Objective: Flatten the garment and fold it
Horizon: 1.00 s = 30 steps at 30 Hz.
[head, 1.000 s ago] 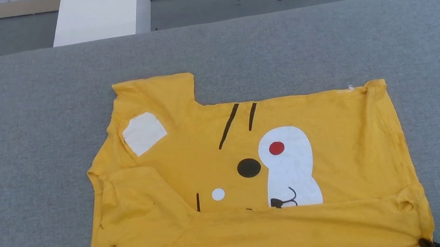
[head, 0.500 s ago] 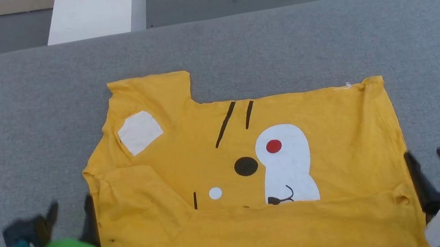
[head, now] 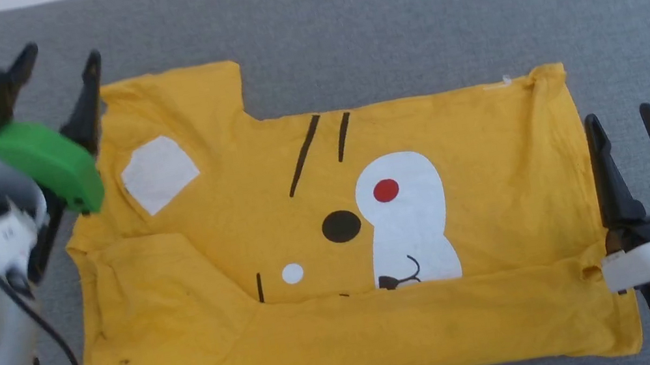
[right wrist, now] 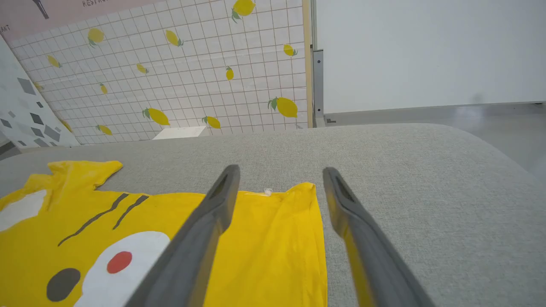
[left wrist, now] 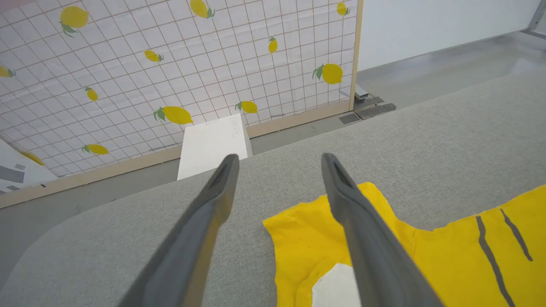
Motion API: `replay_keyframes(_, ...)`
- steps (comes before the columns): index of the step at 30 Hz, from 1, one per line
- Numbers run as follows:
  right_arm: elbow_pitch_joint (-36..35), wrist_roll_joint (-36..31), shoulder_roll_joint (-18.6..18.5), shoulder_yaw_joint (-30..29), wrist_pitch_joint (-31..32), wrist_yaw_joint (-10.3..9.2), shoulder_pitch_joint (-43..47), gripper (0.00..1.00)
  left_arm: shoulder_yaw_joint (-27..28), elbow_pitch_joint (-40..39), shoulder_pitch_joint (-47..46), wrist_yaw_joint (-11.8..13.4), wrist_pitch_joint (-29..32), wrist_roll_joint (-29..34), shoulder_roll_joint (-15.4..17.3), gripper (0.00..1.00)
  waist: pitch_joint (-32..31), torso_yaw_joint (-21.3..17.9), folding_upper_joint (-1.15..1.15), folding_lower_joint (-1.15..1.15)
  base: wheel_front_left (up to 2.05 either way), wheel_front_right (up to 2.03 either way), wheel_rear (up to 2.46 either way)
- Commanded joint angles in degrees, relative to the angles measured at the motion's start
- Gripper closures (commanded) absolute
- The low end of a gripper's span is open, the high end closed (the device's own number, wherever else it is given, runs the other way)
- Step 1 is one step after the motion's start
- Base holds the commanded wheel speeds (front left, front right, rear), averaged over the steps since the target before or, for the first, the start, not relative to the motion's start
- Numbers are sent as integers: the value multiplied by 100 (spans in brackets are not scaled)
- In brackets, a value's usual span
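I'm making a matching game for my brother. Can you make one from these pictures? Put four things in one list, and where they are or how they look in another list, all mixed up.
Things:
1. left gripper
2. right gripper
3. red dot
4. two black stripes

Places:
A. inside the big white patch on the T-shirt
B. open, beside the T-shirt's right edge
C. on yellow cloth, just beyond the black oval
D. open, by the left corner of the far sleeve

Pairs: 1-D, 2-B, 3-A, 4-C.
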Motion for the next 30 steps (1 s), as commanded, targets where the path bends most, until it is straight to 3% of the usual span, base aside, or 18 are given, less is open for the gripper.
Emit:
replay_keyframes(1, 0, 7, 0, 47, -40, -8, -142, 0, -56, 176, -302, -72, 230, -171, -13, 0, 477, -258, 0, -1, 0, 0, 0)
replay_keyframes(6, 32, 33, 0, 242, -38, -8, -359, 0, -271, 857, -1168, -190, 1450, -675, -31, 0, 813, -451, 0, -1, 0, 0, 0)
replay_keyframes(12, 94, 118, 0, 409, -88, -8, -493, 0, -563, 1327, -1547, -204, 2881, -834, 291, 0, 1028, -680, 0, -1, 0, 0, 0)
replay_keyframes(15, 129, 151, 0, 474, -108, -8, -516, 0, -612, 1403, -1582, -71, 3296, -782, 446, 0, 1089, -757, 0, -1, 0, 0, 0)
replay_keyframes(16, 163, 178, 0, 514, -133, -8, -527, 0, -602, 1421, -1570, 116, 3492, -734, 548, 0, 1128, -810, 0, -1, 0, 0, 0)
replay_keyframes(20, 194, 178, 0, 556, -131, -8, -583, 0, -571, 1383, -1560, 294, 3491, -672, 613, 0, 1168, -837, 0, -1, 0, 0, 0)
replay_keyframes(26, 181, 158, 0, 668, -22, -8, -671, 0, -567, 1411, -1552, 360, 3588, -724, 625, 0, 1210, -834, 0, -1, 0, 0, 0)
replay_keyframes(27, 175, 157, 0, 681, -4, -8, -682, 0, -561, 1422, -1534, 358, 3657, -781, 613, 11, 1215, -831, 0, -1, 0, 0, 0)
replay_keyframes(28, 167, 144, 0, 698, 14, -8, -694, 0, -569, 1420, -1519, 339, 3724, -820, 609, 80, 1219, -828, 0, -1, 0, 0, 0)
replay_keyframes(29, 152, 133, 0, 718, 38, -8, -712, 0, -576, 1403, -1514, 326, 3781, -851, 613, 100, 1227, -823, 0, -1, 0, 0, 0)
replay_keyframes(30, 141, 106, 0, 741, 62, -8, -735, 0, -573, 1378, -1517, 324, 3791, -863, 617, 100, 1234, -819, 0, -1, 0, 0, 0)
